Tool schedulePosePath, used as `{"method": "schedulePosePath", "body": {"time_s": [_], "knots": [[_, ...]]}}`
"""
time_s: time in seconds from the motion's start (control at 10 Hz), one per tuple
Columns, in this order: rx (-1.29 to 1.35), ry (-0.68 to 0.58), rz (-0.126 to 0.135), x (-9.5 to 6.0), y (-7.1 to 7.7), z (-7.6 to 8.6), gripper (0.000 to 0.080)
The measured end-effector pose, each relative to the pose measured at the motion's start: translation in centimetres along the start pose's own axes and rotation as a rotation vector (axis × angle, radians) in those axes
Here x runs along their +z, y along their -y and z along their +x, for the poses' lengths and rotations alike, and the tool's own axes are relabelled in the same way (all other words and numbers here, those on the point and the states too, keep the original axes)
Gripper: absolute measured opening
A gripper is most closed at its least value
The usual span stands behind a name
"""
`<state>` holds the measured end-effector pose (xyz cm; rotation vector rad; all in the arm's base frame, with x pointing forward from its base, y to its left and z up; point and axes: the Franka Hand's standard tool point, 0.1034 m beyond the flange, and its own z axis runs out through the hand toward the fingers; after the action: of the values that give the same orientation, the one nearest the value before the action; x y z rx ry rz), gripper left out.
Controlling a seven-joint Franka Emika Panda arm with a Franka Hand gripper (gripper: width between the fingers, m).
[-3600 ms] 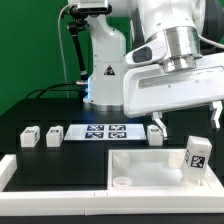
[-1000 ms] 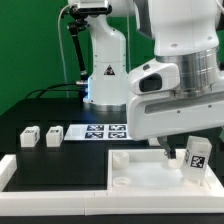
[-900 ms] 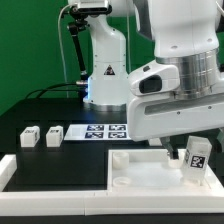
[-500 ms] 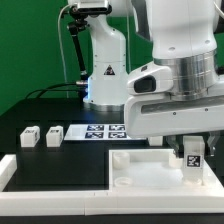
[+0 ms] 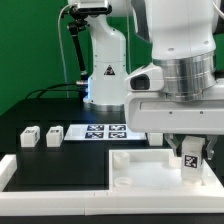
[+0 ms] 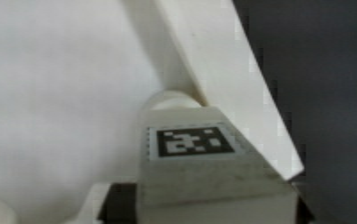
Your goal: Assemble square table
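The white square tabletop [image 5: 140,172] lies at the front, by the exterior view's right. One white tagged leg [image 5: 190,160] stands on its right part, and my gripper [image 5: 188,150] is down over it. In the wrist view the leg [image 6: 196,150] fills the space between the jaws, with a dark finger pad [image 6: 129,200] against its side, so the gripper is shut on it. The tabletop [image 6: 59,90] lies beneath. Two more legs [image 5: 29,137] [image 5: 53,136] lie on the black table at the left. The fourth leg is partly hidden behind the arm.
The marker board [image 5: 103,131] lies flat behind the tabletop. A long white rail [image 5: 50,170] runs along the front left. The robot base [image 5: 100,60] stands at the back.
The gripper has come down from above the table and to the exterior view's right, onto the leg on the tabletop, and now encloses it. The leg has shifted slightly left.
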<state>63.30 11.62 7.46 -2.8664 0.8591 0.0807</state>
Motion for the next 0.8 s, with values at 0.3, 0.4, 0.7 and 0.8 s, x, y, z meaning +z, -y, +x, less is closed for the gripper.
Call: {"method": "schedulePosePath", "body": {"time_s": [0.3,0.4,0.7,0.8], "knots": [[0.44,-0.024,0.071,0.1,-0.21,-0.25,0.0295],[0.562,-0.024,0.104,0.12,-0.34,-0.22,0.0295],[0.717,-0.013,0.149,0.15,-0.42,-0.45,0.0295],[0.643,-0.015,0.141,0.1,-0.42,-0.52,0.0295]]}}
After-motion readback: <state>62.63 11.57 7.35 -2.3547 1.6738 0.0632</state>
